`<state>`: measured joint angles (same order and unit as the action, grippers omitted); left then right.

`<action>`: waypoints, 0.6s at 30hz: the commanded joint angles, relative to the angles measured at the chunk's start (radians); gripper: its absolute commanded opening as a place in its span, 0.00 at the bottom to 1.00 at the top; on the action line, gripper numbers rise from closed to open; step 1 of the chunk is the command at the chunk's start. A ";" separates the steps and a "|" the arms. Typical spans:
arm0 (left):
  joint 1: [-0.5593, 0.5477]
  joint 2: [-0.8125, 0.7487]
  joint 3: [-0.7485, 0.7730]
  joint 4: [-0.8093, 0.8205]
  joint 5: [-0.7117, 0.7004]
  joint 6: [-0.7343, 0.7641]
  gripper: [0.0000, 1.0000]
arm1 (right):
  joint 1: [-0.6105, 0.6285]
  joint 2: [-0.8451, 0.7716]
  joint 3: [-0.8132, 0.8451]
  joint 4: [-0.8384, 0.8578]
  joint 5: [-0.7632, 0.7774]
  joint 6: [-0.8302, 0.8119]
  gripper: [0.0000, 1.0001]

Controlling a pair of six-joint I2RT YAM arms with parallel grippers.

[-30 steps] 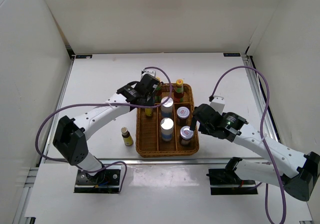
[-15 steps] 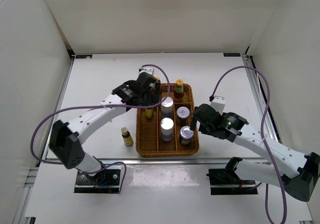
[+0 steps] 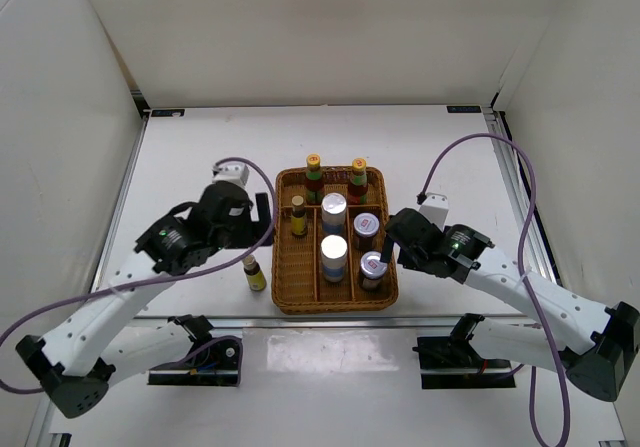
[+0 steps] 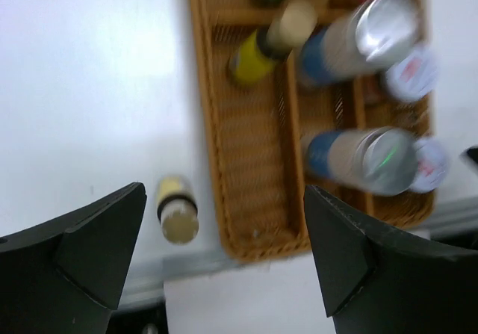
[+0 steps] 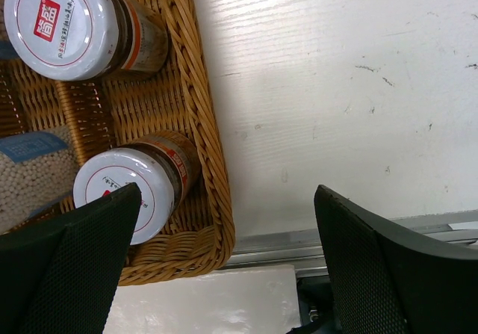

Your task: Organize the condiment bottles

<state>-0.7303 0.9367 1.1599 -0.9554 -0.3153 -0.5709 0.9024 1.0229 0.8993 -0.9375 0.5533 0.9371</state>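
Step in hand: the final pick, as judged. Seven containers stand in the brown wicker tray [image 3: 336, 308]; one stands outside it.
Outstanding item: tiny yellow brown-capped bottle [image 3: 254, 273], upright on the white counter [image 3: 200, 157], just beside the tray's left wall and toward the counter's near edge.
Left gripper [image 4: 224, 192]: fingers spread wide, holding nothing. It is raised above the counter just left of the tray. In its wrist view (blurred) the outstanding bottle shows between the fingers, nearer the left one.
Right gripper [image 5: 228, 192]: fingers spread wide, holding nothing, over the tray's right wall beside the two short silver-lidded jars [image 3: 366, 229] [image 3: 373, 267].
Next move (judgement): bring the left gripper down over the outstanding bottle, straddle it, close, lift it, and set it in the tray's left compartment.
Left compartment: second tiny yellow brown-capped bottle [image 3: 298, 215] stands in the far half. The near half holds no bottle.
Middle compartment: two silver-topped white shakers [image 3: 334, 210] [image 3: 333, 255].
Far row: two tall dark yellow-capped bottles [image 3: 313, 171] [image 3: 358, 175], toward the counter's far edge.
Obstruction: the tray's left wall leaves the inner finger little room. A nudge could tip the small bottle, and the lift must clear the wall.
Right arm: well apart from the pick, so no conflict is expected.
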 commanded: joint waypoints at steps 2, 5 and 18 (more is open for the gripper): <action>-0.008 0.013 -0.107 -0.118 0.107 -0.144 0.96 | -0.005 0.000 0.007 0.017 0.011 -0.004 1.00; -0.008 0.013 -0.146 -0.149 0.116 -0.165 0.96 | -0.005 0.000 0.007 0.017 0.011 -0.004 1.00; -0.017 0.080 -0.192 -0.134 0.113 -0.185 0.75 | -0.005 0.019 0.007 0.017 0.002 -0.004 1.00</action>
<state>-0.7422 1.0080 0.9859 -1.1049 -0.2085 -0.7460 0.9024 1.0409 0.8993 -0.9360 0.5465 0.9344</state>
